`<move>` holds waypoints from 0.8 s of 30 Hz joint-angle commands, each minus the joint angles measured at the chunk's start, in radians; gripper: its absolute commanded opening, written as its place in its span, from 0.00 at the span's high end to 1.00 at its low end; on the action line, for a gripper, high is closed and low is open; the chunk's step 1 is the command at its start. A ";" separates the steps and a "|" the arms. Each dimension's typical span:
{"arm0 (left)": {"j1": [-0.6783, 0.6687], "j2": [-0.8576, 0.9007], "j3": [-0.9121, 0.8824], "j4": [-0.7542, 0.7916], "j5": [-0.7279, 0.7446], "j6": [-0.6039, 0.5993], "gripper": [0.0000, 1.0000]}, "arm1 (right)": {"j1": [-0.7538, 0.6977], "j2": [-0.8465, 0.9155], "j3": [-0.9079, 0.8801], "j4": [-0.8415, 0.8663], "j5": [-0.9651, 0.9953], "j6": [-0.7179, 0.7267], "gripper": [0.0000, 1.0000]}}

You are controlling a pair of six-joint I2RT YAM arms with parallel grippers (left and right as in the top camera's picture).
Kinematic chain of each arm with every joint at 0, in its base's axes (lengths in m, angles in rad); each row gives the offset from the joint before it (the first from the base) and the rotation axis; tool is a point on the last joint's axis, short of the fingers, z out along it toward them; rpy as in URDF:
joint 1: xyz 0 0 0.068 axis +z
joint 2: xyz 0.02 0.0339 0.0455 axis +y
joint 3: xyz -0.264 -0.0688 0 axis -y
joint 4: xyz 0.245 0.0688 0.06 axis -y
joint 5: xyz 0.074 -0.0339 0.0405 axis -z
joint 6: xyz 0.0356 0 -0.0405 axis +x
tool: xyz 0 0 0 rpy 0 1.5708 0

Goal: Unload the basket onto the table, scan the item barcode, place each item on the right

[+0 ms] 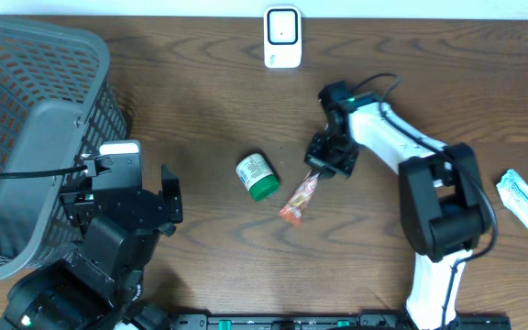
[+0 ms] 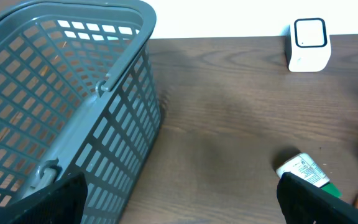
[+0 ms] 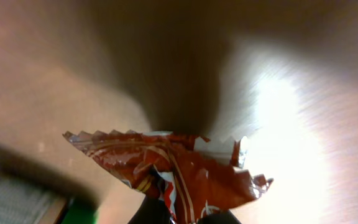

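Observation:
A crinkled red snack packet (image 1: 296, 202) lies on the wooden table near the middle, and my right gripper (image 1: 322, 168) is shut on its upper end. The right wrist view shows the packet (image 3: 173, 168), pinched between the fingertips of my right gripper (image 3: 182, 218) at the bottom edge. The white barcode scanner (image 1: 282, 37) stands at the table's far edge, well beyond the packet. My left gripper (image 1: 172, 194) sits open beside the basket with nothing in it. In the left wrist view, my left gripper (image 2: 185, 208) is spread wide over bare wood.
A grey mesh basket (image 1: 26, 137) fills the left side, also in the left wrist view as basket (image 2: 61, 93). A white bottle with a green cap (image 1: 258, 176) lies just left of the packet. Pale sachets (image 1: 523, 197) rest at the right edge. The scanner (image 2: 308, 45) shows at the top middle.

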 commanded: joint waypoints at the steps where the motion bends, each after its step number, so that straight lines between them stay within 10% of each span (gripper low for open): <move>1: 0.003 -0.003 0.006 -0.002 -0.012 -0.004 0.02 | -0.043 -0.121 -0.008 0.034 0.389 -0.170 0.99; 24: 0.003 -0.003 0.006 -0.002 -0.012 -0.004 0.02 | 0.198 -0.343 -0.159 0.190 1.466 -0.008 0.99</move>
